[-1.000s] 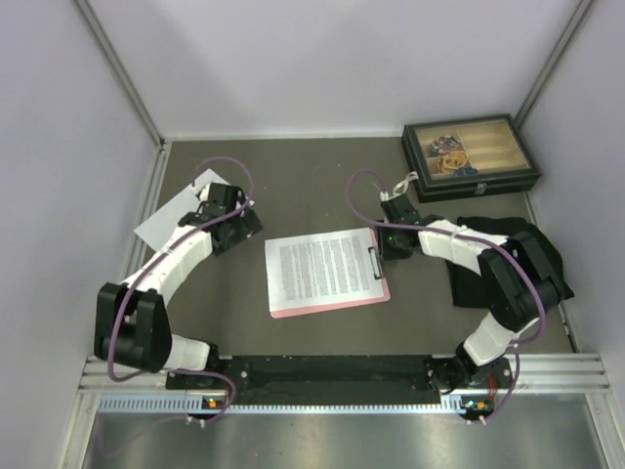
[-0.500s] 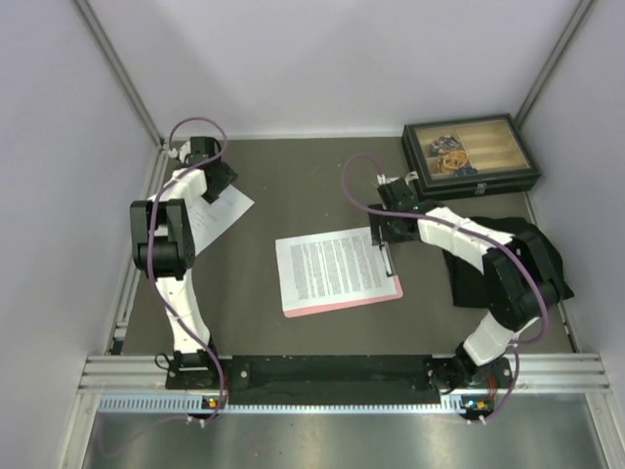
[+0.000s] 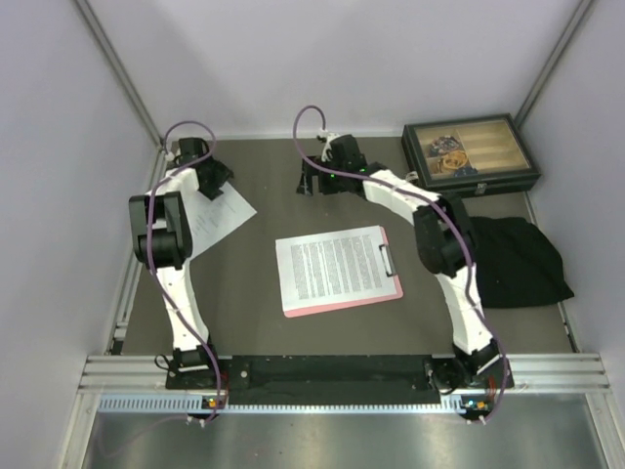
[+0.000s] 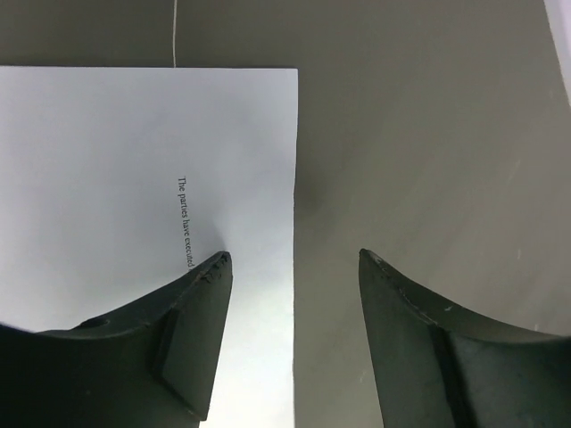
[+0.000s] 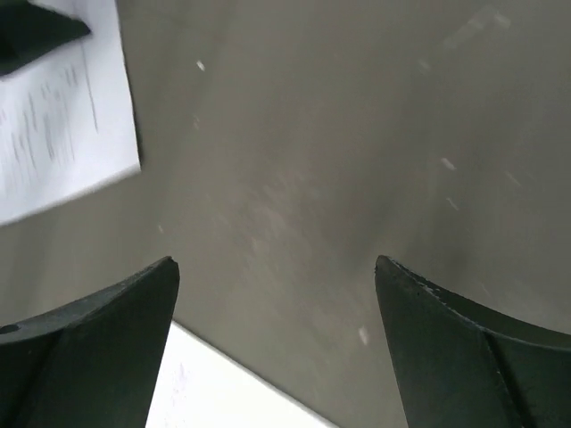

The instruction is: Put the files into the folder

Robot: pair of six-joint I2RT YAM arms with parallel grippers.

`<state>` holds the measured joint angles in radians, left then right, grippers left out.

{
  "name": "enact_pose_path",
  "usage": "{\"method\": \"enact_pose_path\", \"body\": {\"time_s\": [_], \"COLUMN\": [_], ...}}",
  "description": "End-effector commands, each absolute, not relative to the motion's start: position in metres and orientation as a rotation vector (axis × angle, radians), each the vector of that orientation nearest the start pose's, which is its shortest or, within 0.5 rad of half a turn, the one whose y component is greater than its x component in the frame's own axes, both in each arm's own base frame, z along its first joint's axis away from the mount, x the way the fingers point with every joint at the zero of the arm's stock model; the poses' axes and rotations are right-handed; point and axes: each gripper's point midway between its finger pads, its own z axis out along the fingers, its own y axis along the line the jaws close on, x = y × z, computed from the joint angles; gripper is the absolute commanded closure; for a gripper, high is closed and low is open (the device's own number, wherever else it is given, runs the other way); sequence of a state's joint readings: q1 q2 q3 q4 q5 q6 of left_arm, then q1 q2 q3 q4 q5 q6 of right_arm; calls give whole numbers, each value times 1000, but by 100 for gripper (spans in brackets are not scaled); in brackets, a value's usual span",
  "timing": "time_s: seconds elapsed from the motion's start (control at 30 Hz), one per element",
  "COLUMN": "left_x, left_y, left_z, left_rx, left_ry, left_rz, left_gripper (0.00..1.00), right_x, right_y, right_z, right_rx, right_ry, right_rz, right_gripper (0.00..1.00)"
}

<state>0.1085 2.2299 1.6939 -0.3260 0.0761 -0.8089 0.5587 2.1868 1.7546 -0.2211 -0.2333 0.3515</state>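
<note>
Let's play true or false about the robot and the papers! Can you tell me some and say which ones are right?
1. The densely printed sheet lies on the pink clipboard. True.
2. Both sheets are on the clipboard. False: the sparsely printed sheet lies on the table, off to the left of the clipboard.
3. The right gripper is holding a sheet. False: it is open over bare table.
4. The left gripper is open, with one finger over the sparsely printed sheet and one over the table. True.
</note>
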Motion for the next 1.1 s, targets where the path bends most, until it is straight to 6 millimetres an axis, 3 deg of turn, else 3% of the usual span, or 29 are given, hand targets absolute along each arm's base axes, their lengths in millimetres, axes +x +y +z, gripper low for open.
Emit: {"method": "enact_pose_path", "body": {"time_s": [0.0,0.13,0.33,0.5,0.63,0.87,1.07], "left_x": [486,448,435,432,427,418,413], "left_y": [-11,-21,-26,-35,-38,-48,-51], "left_z": [-16,-32,-27,-25,-23,-23,-26], "left_rx": [-1170,-1179,-1137,-1127,-1115,-1124,-1130], "left_ry": [2478,2545,2549,2566,2592,2616,2624], "left_rz": [-413,-423,-454,-527,-556,-625,-642], "left_gripper": [35,35,35,35,35,34,34], "right_x": [484,484,441,411,392,387,382], "right_y": [442,480,519,527,535,544,547], "right_z": [133,123,89,54,38,11,12], "right_rx": [-402,-352,-304,-115,-79,-20,-25], "right_ry": [2115,2125,2247,2414,2488,2549,2553], "right_rz": [1022,1103,1174,1236,1214,1167,1204], "right_gripper": [10,12,22,37,39,44,49]}}
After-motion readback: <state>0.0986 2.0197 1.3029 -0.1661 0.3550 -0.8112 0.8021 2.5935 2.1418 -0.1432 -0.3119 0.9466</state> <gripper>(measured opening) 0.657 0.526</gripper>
